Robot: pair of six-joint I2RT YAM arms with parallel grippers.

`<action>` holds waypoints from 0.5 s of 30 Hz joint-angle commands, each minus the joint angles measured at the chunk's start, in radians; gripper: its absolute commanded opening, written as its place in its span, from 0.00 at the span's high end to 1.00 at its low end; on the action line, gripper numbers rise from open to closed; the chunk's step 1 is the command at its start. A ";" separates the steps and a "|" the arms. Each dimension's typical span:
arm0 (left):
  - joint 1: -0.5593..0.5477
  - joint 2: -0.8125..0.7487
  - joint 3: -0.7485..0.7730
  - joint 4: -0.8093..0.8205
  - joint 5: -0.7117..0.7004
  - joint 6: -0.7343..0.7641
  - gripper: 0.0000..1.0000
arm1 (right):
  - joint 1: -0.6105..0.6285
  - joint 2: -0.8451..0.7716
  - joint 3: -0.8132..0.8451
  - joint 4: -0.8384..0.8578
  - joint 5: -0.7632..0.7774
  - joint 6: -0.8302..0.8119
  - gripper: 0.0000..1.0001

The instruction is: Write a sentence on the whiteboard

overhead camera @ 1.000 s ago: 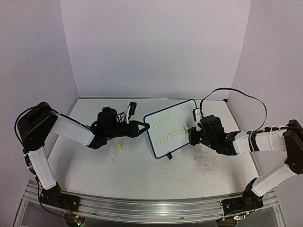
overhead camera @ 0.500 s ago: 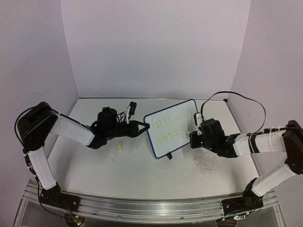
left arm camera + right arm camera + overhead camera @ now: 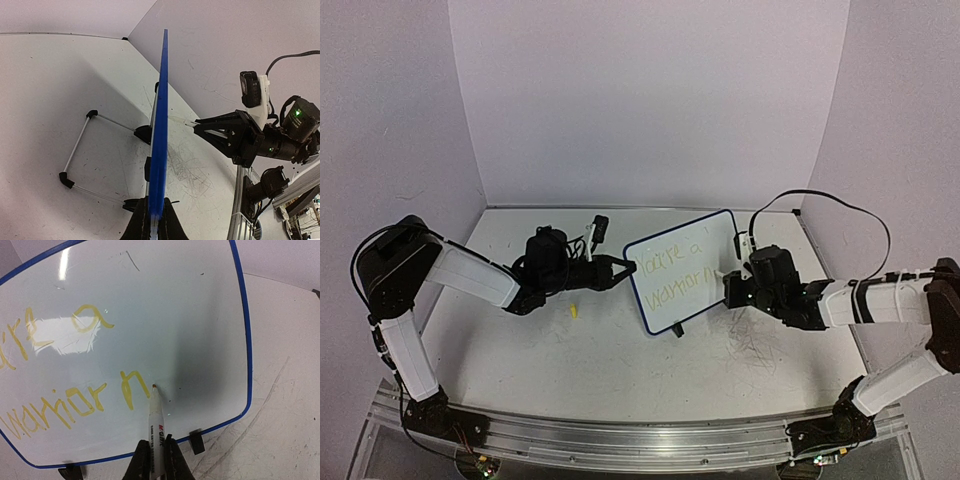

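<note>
The blue-rimmed white rectangular whiteboard (image 3: 665,308) stands centre-frame, its left edge pinched by the left gripper (image 3: 620,269). The right gripper (image 3: 155,461), facing the writing side, clamps a slim white marker (image 3: 156,425), whose tip points up-frame just right of the yellow handwritten sentence (image 3: 75,401).

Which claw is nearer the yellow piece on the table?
Left. The left claw clamps the whiteboard's edge beside the yellow piece; right claw, holding a marker, is at the whiteboard's right side.
</note>
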 commanded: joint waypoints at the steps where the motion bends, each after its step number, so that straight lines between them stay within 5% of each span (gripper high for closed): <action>1: 0.001 -0.031 0.004 -0.030 0.029 0.002 1.00 | -0.011 0.022 0.054 0.027 0.002 -0.021 1.00; 15: 0.001 -0.024 0.005 -0.029 0.031 0.005 1.00 | -0.011 0.051 0.051 0.045 -0.002 -0.025 1.00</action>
